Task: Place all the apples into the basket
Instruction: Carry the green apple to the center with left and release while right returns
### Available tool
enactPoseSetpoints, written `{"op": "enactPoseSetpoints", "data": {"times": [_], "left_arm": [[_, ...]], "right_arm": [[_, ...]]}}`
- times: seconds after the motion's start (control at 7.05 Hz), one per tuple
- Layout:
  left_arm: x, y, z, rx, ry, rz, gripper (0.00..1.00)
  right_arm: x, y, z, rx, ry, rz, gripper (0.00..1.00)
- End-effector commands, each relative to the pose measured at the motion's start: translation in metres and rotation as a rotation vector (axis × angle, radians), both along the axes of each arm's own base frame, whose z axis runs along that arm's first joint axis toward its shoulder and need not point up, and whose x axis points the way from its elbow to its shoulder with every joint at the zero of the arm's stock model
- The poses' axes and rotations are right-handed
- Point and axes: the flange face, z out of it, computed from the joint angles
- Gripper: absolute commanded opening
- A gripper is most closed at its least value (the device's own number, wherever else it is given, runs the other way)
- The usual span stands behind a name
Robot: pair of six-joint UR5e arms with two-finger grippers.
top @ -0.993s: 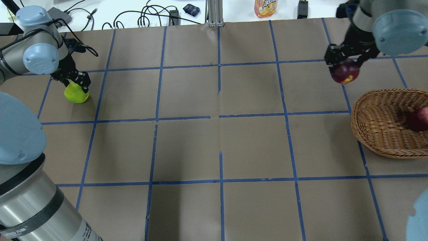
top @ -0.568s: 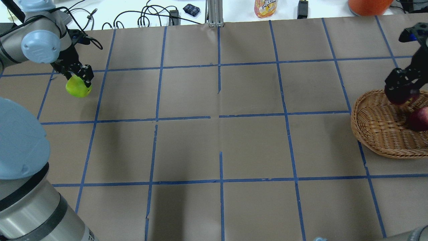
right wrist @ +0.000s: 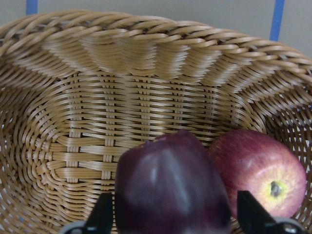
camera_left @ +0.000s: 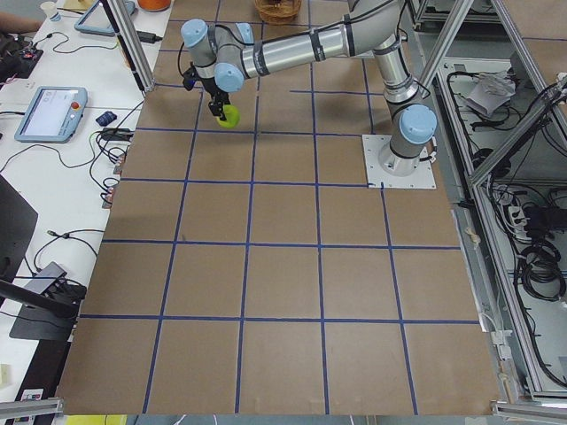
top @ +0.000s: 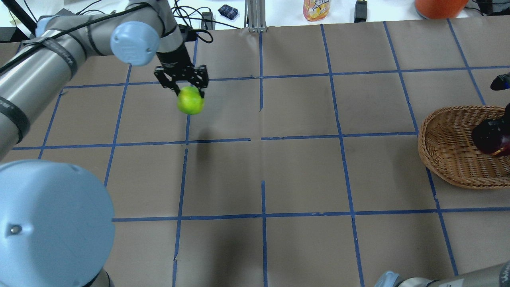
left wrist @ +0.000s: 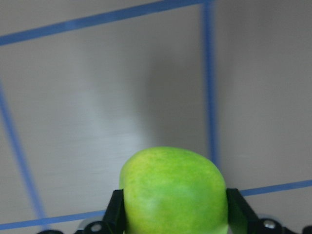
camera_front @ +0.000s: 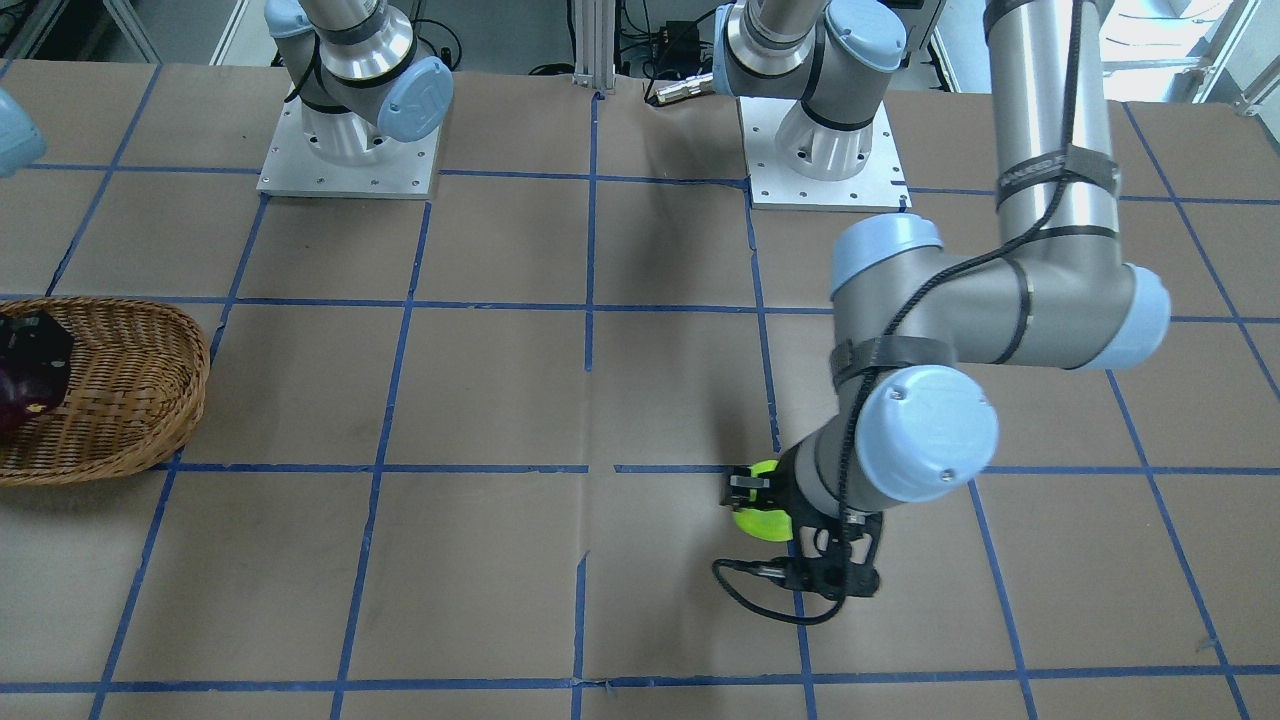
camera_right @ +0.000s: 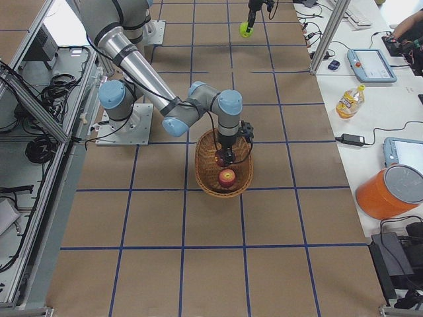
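My left tool (top: 190, 93) is clamped on the round lime-green apple (top: 191, 101), upper left of centre in the overhead view. The apple hangs below the tool's black fingers (top: 202, 81), clear of the worktop (top: 303, 171), which is brown paper w/ a blue tape grid. Its shadow falls on the paper a bit lower in frame. In the left wrist view the apple (left wrist: 173, 190) fills the bottom centre, w/ one finger (left wrist: 115, 214) pressed to each side. From the front-facing view it (camera_front: 760, 520) shows lower right of centre, half tucked under my wrist joint.

My right tool (top: 492, 133) is at the far right edge of the overhead view, down inside the oval light-brown woven wicker basket (top: 442, 159). It is opening around the dark maroon apple (right wrist: 170, 185), which sits bottom centre of the right wrist view btwn the two fingers (right wrist: 102, 214). Just beside it, to its right in that view, the red apple w/ a yellowish patch (right wrist: 258, 173) lies on the basket floor; the two look to be touching or nearly so. I can't tell whether the maroon apple rests on the weave. In the right side view the red apple (camera_right: 227, 176) lies at the lower end of the basket (camera_right: 210, 178), just below the tool.

The green apple and the basket are well apart.
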Motion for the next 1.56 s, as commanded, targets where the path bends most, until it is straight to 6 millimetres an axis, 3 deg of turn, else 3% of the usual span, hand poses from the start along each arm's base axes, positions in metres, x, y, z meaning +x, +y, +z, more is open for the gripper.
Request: {"op": "enactPoseSetpoints", "data": {"times": [0.0,0.14,0.28,0.43,0.57,0.71,0.85,0.99,1.14,1.28,1.42], "left_arm": [[-0.103,0.026,-0.019,0.055,0.158,0.198,0.0],[-0.118,0.036,-0.029,0.085,0.178,0.285,0.0],[-0.12,0.034,-0.032,0.056,0.183,0.312,0.05],[-0.119,0.042,-0.044,0.077,0.161,0.314,0.95],[-0.118,0.052,-0.06,0.091,0.106,0.348,1.0],[-0.119,0.054,-0.058,0.082,0.107,0.369,1.0],[-0.119,0.051,-0.042,0.057,0.121,0.371,1.0],[-0.114,0.049,-0.011,0.024,0.144,0.373,1.0],[-0.09,0.044,0.015,-0.002,0.147,0.395,1.0],[-0.052,0.044,0.041,0.006,0.143,0.436,1.0],[0.005,0.051,0.079,0.01,0.144,0.318,1.0]], "right_arm": [[0.001,0.0,0.019,-0.033,0.009,0.0,1.0],[0.014,0.004,0.052,-0.034,-0.076,0.009,1.0],[0.027,0.007,0.082,0.013,-0.155,-0.003,1.0],[0.037,-0.004,0.1,0.003,-0.159,-0.046,1.0],[0.079,-0.026,0.116,-0.041,-0.183,-0.025,1.0],[0.126,-0.043,0.134,-0.053,-0.176,-0.058,1.0],[0.177,-0.054,0.146,-0.055,-0.176,-0.062,1.0],[0.24,-0.06,0.153,-0.063,-0.196,-0.111,1.0],[0.312,-0.06,0.149,-0.057,-0.198,-0.165,1.0],[0.365,-0.062,0.139,-0.06,-0.215,-0.24,1.0],[0.418,-0.073,0.122,-0.104,-0.234,-0.27,1.0]]}}
